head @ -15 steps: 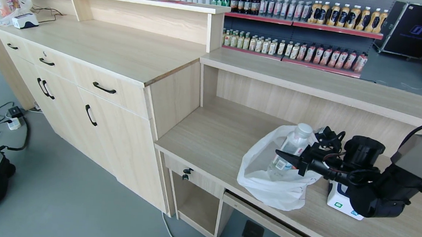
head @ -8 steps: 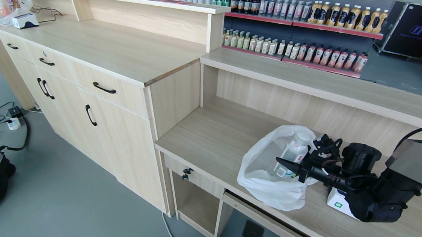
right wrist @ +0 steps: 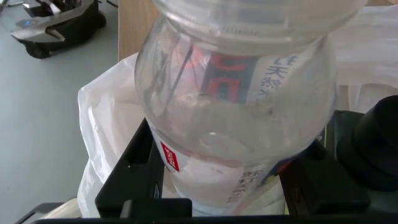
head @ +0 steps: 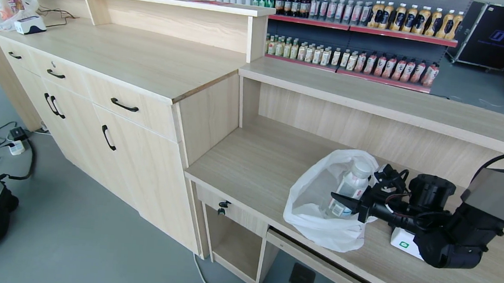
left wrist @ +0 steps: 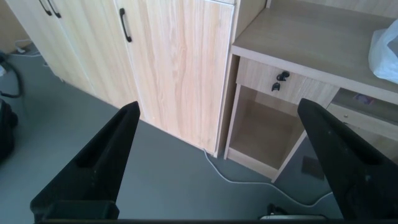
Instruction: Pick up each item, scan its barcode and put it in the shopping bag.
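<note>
Head view: R tool [head: 343,194] gripping bottle [head: 353,182], btm half in bag [head: 311,218].

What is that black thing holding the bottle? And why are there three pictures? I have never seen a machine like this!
It is a robot with two arms, working like a shop cashier. Each arm ends in a gripper, a two-fingered claw. The big picture comes from a camera on the robot's head, looking down at a wooden counter. There the right gripper holds a clear bottle, partly inside a white shopping bag. Beside the bag sits a small white box, probably the scanner. The other two pictures come from cameras on the wrists. One looks closely at the clamped bottle. The other shows the left gripper, open and empty, above the grey floor.
</note>
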Controlling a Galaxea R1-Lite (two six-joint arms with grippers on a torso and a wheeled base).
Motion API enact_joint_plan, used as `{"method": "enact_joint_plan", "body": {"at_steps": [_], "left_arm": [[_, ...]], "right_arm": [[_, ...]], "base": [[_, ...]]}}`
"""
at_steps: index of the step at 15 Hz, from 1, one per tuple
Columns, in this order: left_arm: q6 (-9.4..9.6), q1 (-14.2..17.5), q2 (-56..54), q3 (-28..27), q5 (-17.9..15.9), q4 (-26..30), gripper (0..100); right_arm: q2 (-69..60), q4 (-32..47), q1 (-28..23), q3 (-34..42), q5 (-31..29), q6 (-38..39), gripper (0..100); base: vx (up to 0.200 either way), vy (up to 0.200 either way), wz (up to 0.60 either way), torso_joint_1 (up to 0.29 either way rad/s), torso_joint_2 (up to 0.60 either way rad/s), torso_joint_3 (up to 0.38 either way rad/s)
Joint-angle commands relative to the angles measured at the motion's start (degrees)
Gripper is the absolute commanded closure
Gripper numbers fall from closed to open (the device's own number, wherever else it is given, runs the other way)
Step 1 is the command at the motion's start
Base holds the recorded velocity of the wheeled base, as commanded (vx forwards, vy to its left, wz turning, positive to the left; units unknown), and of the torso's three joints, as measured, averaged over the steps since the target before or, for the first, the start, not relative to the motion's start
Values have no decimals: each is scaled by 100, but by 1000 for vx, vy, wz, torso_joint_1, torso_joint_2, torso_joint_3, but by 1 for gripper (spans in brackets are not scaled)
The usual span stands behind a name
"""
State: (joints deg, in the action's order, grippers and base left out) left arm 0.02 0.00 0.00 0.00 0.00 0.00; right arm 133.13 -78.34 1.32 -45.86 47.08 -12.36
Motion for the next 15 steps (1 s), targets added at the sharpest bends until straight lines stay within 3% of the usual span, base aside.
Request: {"method": "enact_joint_plan", "body": {"at_steps": [1,5,6,15], "left_arm": [[-2,0,0,0,0,0,0],[-2,0,0,0,0,0,0],[-2,0,0,0,0,0,0],[-2,0,0,0,0,0,0]], "right_arm": [[-33,20,-9,16,3,-3,100],[-33,20,-9,139,3,-3,100],[-24,11,-9,130,3,-3,0],[-552,258,0,-90,161,76,0]], "base": [[0,0,0,0,0,0],[0,0,0,0,0,0],[0,0,0,0,0,0],[0,0,0,0,0,0]]}}
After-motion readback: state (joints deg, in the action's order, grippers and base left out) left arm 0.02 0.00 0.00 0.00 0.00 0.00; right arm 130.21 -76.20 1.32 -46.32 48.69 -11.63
